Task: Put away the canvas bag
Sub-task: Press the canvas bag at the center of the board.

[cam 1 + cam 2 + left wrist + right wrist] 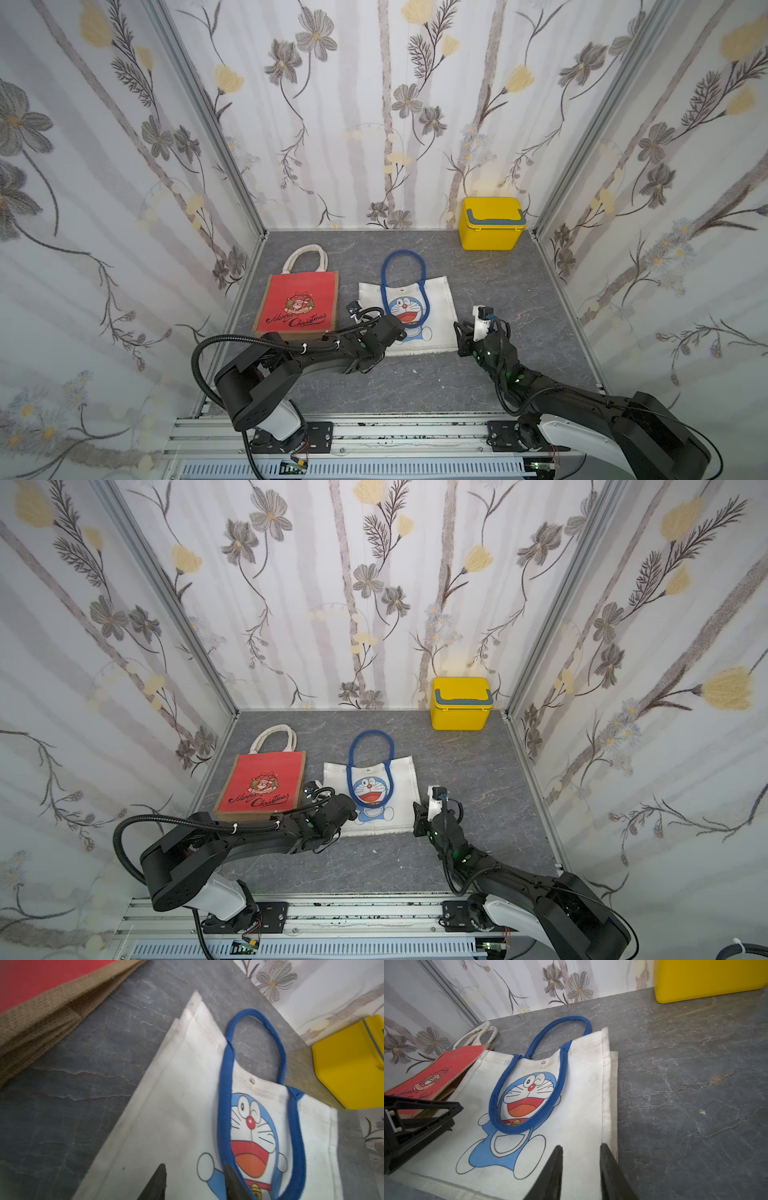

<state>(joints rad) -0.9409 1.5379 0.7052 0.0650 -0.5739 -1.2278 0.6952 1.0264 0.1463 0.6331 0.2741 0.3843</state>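
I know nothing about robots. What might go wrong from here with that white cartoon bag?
1. The white canvas bag with the cartoon cat lies flat; the open right end effector near its side edge might pinch only the top layer.
2. The blue loop handle lies loose on the bag's face beside the open left end effector and could snag.
3. The red Christmas bag lies close by; the left arm could nudge it.

A robot test booth: floral wallpaper panels (374,104), aluminium frame (205,112), mounting rail (395,434).
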